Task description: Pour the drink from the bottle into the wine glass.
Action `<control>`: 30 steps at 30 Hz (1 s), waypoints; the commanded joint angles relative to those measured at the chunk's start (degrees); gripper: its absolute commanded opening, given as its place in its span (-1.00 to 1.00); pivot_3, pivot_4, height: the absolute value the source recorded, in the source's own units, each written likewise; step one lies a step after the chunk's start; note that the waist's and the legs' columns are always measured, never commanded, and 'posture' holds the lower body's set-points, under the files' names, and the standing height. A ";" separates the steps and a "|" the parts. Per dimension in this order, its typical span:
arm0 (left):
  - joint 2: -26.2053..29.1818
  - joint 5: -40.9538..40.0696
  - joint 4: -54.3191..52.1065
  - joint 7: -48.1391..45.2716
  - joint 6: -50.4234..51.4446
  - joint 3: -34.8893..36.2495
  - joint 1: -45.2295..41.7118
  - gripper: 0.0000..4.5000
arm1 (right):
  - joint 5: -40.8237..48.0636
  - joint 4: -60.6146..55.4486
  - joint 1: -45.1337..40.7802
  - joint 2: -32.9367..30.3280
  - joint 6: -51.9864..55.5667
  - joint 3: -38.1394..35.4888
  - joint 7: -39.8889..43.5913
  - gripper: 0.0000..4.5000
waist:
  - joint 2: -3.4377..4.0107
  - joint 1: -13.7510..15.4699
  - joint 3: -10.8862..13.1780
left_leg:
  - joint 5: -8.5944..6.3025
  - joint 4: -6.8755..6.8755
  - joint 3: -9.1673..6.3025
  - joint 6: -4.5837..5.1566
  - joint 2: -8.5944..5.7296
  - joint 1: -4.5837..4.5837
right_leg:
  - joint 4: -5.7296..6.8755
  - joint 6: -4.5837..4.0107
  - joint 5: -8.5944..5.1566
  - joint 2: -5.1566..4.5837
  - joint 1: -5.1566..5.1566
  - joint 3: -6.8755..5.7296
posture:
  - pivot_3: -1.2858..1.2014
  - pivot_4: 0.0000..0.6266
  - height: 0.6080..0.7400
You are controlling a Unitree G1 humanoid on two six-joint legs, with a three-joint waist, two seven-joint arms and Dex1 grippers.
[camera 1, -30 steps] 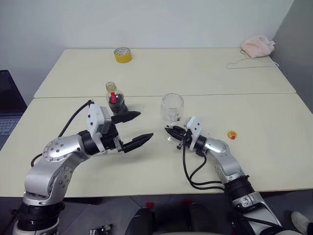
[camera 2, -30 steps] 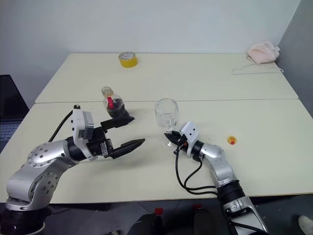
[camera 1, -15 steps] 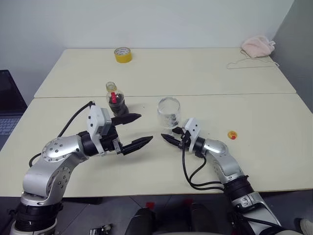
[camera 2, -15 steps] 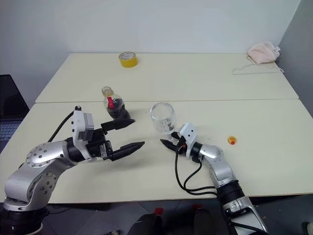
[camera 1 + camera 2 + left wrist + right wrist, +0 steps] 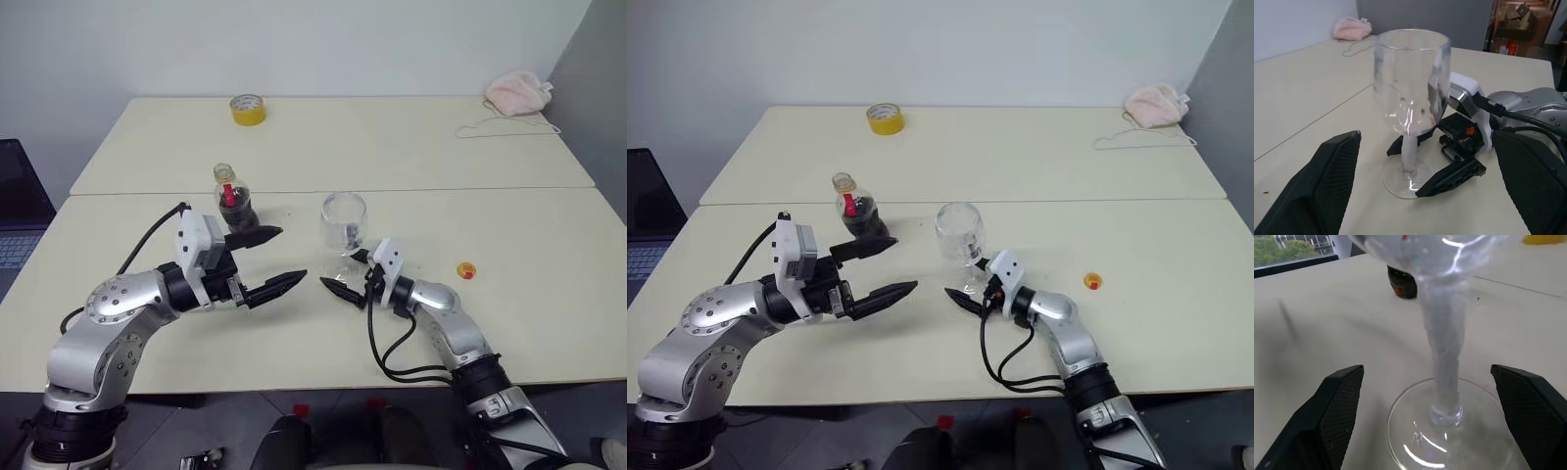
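Observation:
The wine glass (image 5: 344, 221) stands upright and empty near the table's middle. My right gripper (image 5: 347, 273) is open, one finger on each side of the thin stem (image 5: 1445, 347) just above the round foot (image 5: 1415, 440), and neither finger (image 5: 1337, 421) touches it. The bottle (image 5: 233, 201) stands uncapped to the left and a little further back, with the dark drink (image 5: 860, 221) in its lower half. My left gripper (image 5: 290, 255) hovers open between bottle and glass, its fingers (image 5: 1332, 181) pointing at the glass, and it holds nothing.
A small yellow cap (image 5: 466, 270) lies on the table to the right of my right arm. A yellow tape roll (image 5: 246, 109) sits at the far side, a pink cloth (image 5: 516, 93) with a cord at the far right corner, and a laptop (image 5: 15, 211) off the left edge.
My right gripper, shut on the glass stem a second ago, has opened and let go. The glass tipped to the left midway and now stands upright. The left arm has kept still.

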 commanded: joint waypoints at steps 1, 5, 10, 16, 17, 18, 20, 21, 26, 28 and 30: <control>-1.00 0.93 -2.17 2.53 -0.78 0.35 1.04 1.00 | 0.72 -8.82 3.91 -3.10 0.47 -1.37 0.68 0.98 | 0.00 0.11 0.00 | 0.00 0.00 0.00 0.00 -0.01 0.00 | 0.00 0.00 0.00 -0.01 0.00 0.01 | 0.03 -0.52 1.00; -2.94 1.68 -2.65 6.28 -0.19 -0.11 3.10 1.00 | 2.67 -21.17 12.51 -9.01 3.41 -4.45 0.12 0.98 | 0.00 0.51 0.00 | -0.03 0.01 0.01 0.05 -0.02 -0.02 | -0.03 0.00 0.00 -0.02 0.02 0.02 | 0.03 -0.52 1.00; -7.66 4.76 -1.03 13.55 -1.52 0.13 4.13 1.00 | 8.35 -33.02 20.56 -13.39 9.87 -8.75 -0.18 0.98 | -0.02 1.04 0.00 | -0.06 0.04 0.03 0.10 0.00 0.01 | -0.04 0.01 0.00 -0.01 0.06 0.04 | 0.03 -0.52 1.00; -14.10 11.39 1.15 19.57 -8.31 -0.68 6.44 1.00 | 13.56 -42.41 22.86 -17.48 16.20 -10.71 0.91 0.98 | -0.04 1.28 0.01 | -0.10 0.06 0.10 0.18 -0.01 0.03 | -0.10 0.01 0.00 0.00 0.09 0.08 | 0.03 -0.52 1.00; -14.85 13.17 1.93 20.70 -10.07 -0.64 6.67 1.00 | 15.10 -44.10 23.09 -18.56 17.65 -11.25 1.56 0.98 | -0.04 1.44 0.01 | -0.11 0.07 0.07 0.18 0.00 0.02 | -0.11 0.01 0.00 0.00 0.10 0.04 | 0.03 -0.52 1.00; -15.40 14.38 2.65 21.38 -11.36 -0.60 6.73 1.00 | 16.27 -45.20 23.11 -19.37 18.77 -11.52 1.87 0.98 | -0.05 1.56 0.00 | -0.10 0.07 0.08 0.18 -0.01 0.01 | -0.14 0.02 0.01 -0.01 0.12 0.05 | 0.03 -0.52 1.00; -17.77 15.47 5.18 25.23 -13.18 1.59 6.00 1.00 | 19.34 -47.91 23.71 -21.56 20.85 -12.95 2.85 0.98 | -0.05 1.73 0.00 | -0.11 0.10 0.02 0.18 -0.01 0.02 | -0.26 0.05 0.02 0.00 0.25 -0.01 | 0.03 -0.52 1.00; -18.37 15.95 5.92 26.08 -13.89 1.99 5.89 1.00 | 20.60 -48.88 23.94 -22.34 21.77 -13.51 2.93 0.98 | -0.08 1.80 -0.01 | -0.11 0.10 0.02 0.20 -0.03 0.03 | -0.32 0.09 0.04 0.00 0.30 0.01 | 0.03 -0.52 1.00; -20.71 20.76 9.80 31.61 -15.93 1.31 3.72 1.00 | 23.52 -52.00 24.26 -23.78 24.46 -13.34 2.09 0.98 | -0.11 1.84 -0.01 | -0.14 0.11 -0.03 0.24 -0.03 0.04 | -0.59 0.22 0.12 0.02 0.44 -0.03 | 0.03 -0.52 1.00; -21.45 22.43 12.84 34.09 -16.02 1.56 1.45 1.00 | 24.29 -52.75 23.52 -23.37 25.37 -12.77 1.24 0.98 | -0.14 1.92 -0.02 | -0.14 0.15 -0.03 0.25 -0.07 0.05 | -0.59 0.25 0.14 0.00 0.46 -0.04 | 0.03 -0.52 1.00; -21.45 23.06 14.32 34.07 -16.66 1.27 0.16 1.00 | 24.89 -53.03 23.00 -23.27 26.03 -12.60 0.72 0.98 | -0.14 1.90 -0.02 | -0.14 0.15 -0.03 0.25 -0.06 0.05 | -0.58 0.27 0.15 0.01 0.47 -0.05 | 0.03 -0.52 1.00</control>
